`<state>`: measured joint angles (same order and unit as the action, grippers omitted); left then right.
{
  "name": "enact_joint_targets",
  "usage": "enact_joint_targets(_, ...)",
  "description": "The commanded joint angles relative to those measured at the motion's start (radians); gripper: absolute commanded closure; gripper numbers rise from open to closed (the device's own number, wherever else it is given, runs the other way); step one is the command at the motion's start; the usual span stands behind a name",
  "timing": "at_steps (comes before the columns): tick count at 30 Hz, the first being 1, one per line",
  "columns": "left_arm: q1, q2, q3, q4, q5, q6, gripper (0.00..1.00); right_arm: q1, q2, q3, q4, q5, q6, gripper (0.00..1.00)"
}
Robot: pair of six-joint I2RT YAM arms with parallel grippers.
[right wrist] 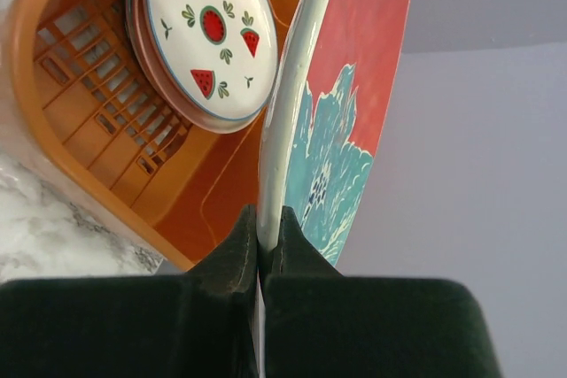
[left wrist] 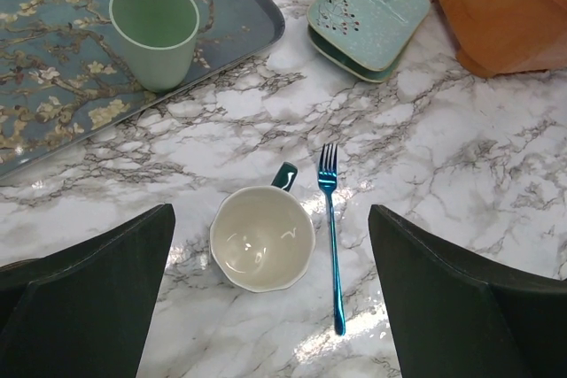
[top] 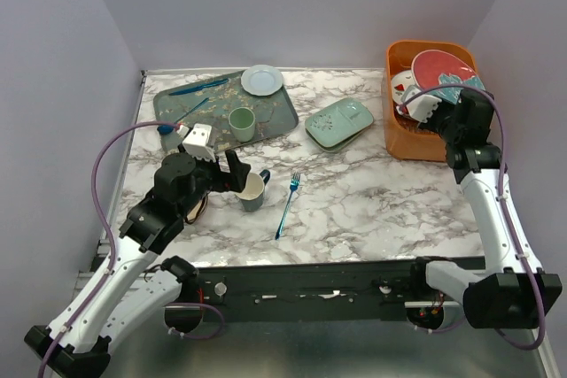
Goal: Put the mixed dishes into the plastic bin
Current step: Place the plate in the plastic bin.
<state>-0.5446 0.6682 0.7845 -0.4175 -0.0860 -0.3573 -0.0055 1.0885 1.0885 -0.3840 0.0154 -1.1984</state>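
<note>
The orange bin stands at the far right corner of the marble table, close to the right wall. The right gripper reaches in over the bin's near rim, its jaws clenched on the rim of the red plate with the teal flower. This plate is on edge over the right half of the bin; whether its lower edge touches the bottom cannot be told. A watermelon plate leans on edge against the slotted left wall, a gap of bare orange floor between the two plates. The left gripper hangs over the near left of the table with jaws spread wide and grasping nothing. The dark mug, cream inside, stands upright on the marble well below its fingers, apart from both. A blue fork lies just right of the mug, near its handle but not touching. A pale-green divided dish sits between the bin and the floral tray, clear of both edges. On the tray stand a green cup near its front edge and a small white plate at the far corner. Open marble stretches from the fork to the bin's front wall.
</note>
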Motion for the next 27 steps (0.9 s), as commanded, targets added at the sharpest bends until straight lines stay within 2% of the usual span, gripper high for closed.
enact_joint_targets(1, 0.003, -0.019, -0.014, -0.020, -0.032, 0.018, 0.01, -0.056, 0.031, 0.014, 0.302, -0.058, -0.081, 1.00)
enact_joint_targets(12, 0.003, -0.024, -0.016, -0.018, -0.027, 0.018, 0.01, -0.083, 0.157, -0.012, 0.404, -0.103, -0.207, 1.00)
enact_joint_targets(27, 0.008, -0.024, -0.019, -0.018, -0.024, 0.018, 0.01, -0.094, 0.438, 0.160, 0.353, -0.130, -0.265, 0.99)
